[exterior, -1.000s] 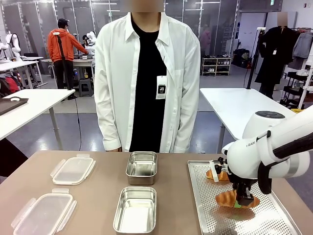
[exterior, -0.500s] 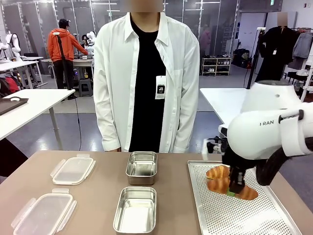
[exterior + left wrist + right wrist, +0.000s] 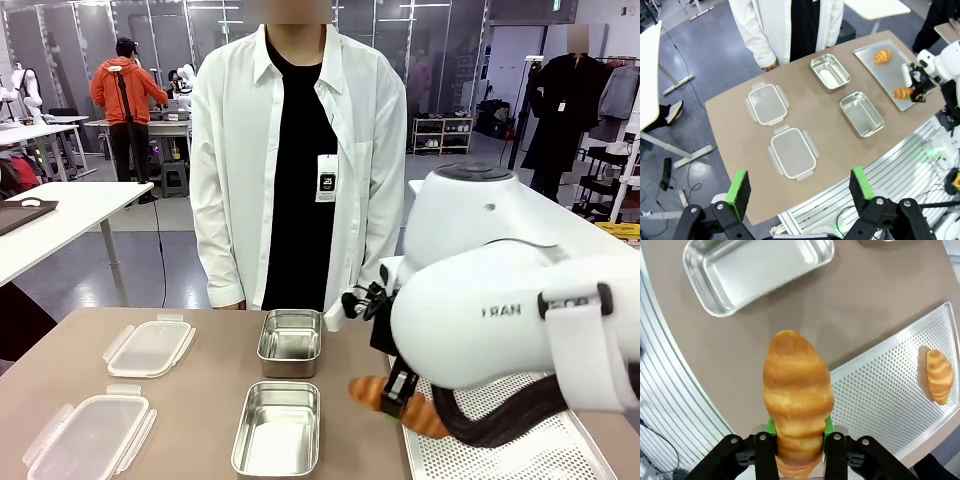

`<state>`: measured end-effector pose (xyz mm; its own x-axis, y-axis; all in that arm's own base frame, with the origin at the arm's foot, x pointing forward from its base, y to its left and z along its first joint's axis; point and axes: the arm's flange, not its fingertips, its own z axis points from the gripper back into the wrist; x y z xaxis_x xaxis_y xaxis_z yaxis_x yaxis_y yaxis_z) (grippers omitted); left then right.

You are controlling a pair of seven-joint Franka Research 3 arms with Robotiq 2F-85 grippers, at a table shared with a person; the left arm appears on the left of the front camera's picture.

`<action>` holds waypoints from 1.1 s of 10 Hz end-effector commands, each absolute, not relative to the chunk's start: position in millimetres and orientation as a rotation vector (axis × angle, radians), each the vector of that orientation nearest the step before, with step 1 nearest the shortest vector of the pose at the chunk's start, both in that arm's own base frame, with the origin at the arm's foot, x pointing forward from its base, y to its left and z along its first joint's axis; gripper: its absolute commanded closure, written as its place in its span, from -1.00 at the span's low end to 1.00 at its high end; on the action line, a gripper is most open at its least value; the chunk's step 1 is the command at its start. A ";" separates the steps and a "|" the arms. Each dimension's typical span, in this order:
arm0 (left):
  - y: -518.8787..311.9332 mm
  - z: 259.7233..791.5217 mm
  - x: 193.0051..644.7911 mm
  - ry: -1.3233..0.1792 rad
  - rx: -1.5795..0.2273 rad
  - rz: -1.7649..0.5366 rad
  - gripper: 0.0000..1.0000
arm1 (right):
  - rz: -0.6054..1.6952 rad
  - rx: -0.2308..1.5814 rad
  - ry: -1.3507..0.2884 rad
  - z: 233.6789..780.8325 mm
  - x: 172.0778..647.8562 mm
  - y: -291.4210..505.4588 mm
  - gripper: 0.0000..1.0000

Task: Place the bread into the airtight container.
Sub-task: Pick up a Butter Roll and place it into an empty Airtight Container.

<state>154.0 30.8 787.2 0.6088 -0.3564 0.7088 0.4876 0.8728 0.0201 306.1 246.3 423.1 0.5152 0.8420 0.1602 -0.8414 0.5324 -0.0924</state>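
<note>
Front view: right gripper is clamped on the bread, held off the table at the tray's left edge. Bread's long axis runs left-right, slightly tilted, with its free end pointing at the container. Container sits just left of the gripper and lower, empty. Far container is left and farther off, toward the person.

Left wrist view: left gripper has jaws spread wide, holding nothing, high above the table and well apart from everything. From here the bread hangs in the right gripper at the tray edge, with the container between it and the lids. Right arm is clearly the nearer one.

Right wrist view: green pads pinch the bread at its lower end. Its length runs straight out along the fingers. Container lies ahead and a bit left of the tip, its long side across the bread's axis. Other bread rests on the tray, off to the right. Likely next: carry on leftward, and maybe turn the wrist to line up the two long axes.
</note>
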 end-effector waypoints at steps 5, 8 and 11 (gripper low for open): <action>30.4 787.2 153.0 -0.776 -0.178 -0.502 -1.00 | 1.024 -0.004 -0.197 418.6 303.1 254.9 0.28; 30.4 787.2 153.0 -0.776 -0.178 -0.502 -1.00 | 1.047 -0.012 -0.197 416.5 305.7 254.3 0.28; 30.4 787.2 153.0 -0.776 -0.178 -0.502 -1.00 | 1.014 -0.030 -0.246 425.1 282.9 305.7 0.28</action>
<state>154.0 30.8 787.2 0.6088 -0.3564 0.7087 0.4875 0.8729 0.0201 289.8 283.2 427.5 0.4623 0.8671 0.1856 -0.8675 0.4856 -0.1080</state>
